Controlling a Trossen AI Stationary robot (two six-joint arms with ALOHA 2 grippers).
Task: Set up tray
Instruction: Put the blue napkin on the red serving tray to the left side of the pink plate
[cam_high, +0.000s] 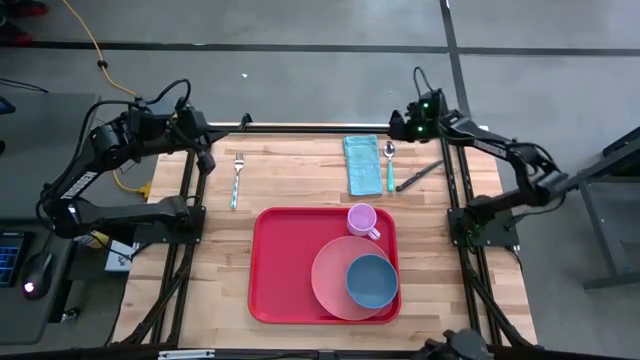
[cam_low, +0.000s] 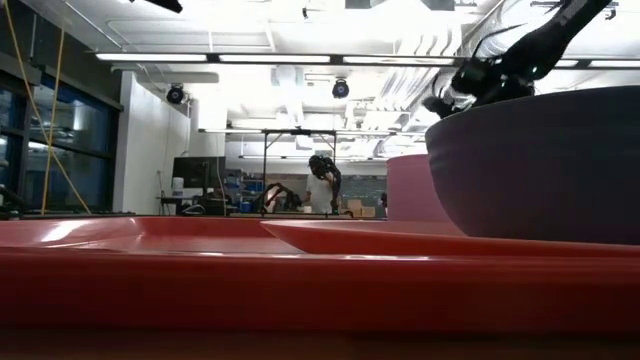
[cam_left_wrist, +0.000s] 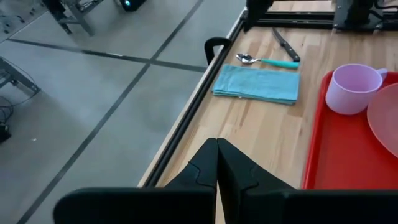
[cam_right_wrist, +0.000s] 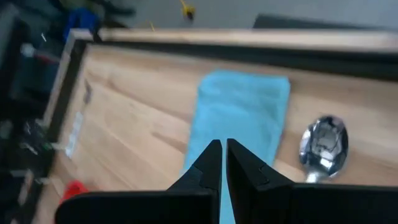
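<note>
Wooden tabletop (cam_high: 290, 180) fills your working area, and the red tray (cam_high: 275, 262) lies toward its near edge, long side running left to right. On it you already have a pink plate (cam_high: 330, 280), a blue bowl (cam_high: 371, 280) resting on the plate, and a pink cup (cam_high: 361, 217) at the far edge. Beyond the tray, a folded blue napkin (cam_high: 360, 163), a spoon (cam_high: 389, 165) and a knife (cam_high: 419, 175) lie beside your right gripper (cam_high: 397, 125), whose fingers are pressed together and hold nothing; it hovers over the napkin's far end. A fork (cam_high: 237, 178) lies near your left gripper (cam_high: 205, 160), also closed and empty, at the far left. Judging by reach, your right arm is nearer the napkin, which must come toward you.
</note>
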